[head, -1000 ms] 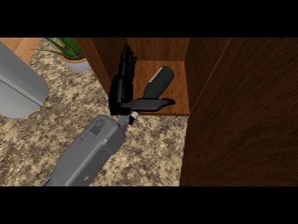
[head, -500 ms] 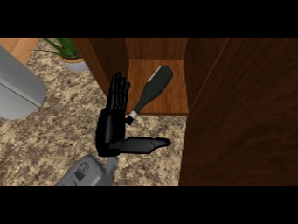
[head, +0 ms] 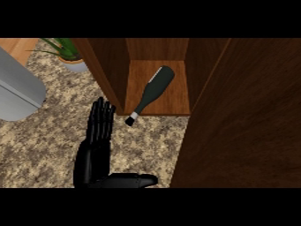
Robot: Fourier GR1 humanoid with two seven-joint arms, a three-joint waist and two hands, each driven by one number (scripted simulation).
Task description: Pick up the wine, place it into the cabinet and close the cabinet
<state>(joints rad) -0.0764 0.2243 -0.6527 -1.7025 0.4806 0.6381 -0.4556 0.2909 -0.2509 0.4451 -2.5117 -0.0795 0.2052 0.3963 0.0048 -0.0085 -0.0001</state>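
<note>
Left hand open, fingers straight; wine lying in cabinet, just beyond fingertips.

My view of the robot's own hand

I am seeing only one hand in the head view, and it is showing fully black, with a slightly glossy surface that is catching soft grey highlights. The fingers are looking long, slim and segmented, with thin lighter lines running along them. The thumb is appearing thicker and more rounded than the fingers. The palm is looking flat and broad. I am not finding any cable, screw or marking on it.
</note>
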